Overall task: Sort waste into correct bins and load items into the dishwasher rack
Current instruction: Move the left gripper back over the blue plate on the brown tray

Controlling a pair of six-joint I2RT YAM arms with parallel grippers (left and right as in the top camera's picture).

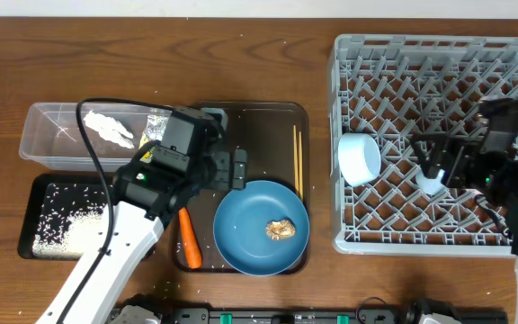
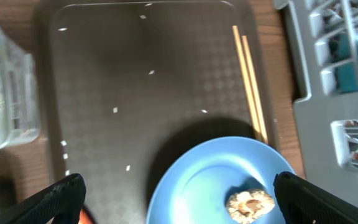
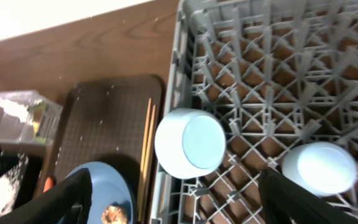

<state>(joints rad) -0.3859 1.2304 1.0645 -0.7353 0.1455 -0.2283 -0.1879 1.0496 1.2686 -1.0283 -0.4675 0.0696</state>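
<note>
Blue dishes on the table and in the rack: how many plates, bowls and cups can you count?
blue plate: 1
light-blue bowl: 1
light-blue cup: 1
Total: 3

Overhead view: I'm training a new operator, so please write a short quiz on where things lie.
1. True or false: the brown lump lies on the blue plate.
2. Where are the chopsticks? A in the rack; B on the brown tray; C in the black tray.
3. Fill in: the crumpled tissue lies in the ____.
Key: 1 true; 2 B; 3 clear tub.
</note>
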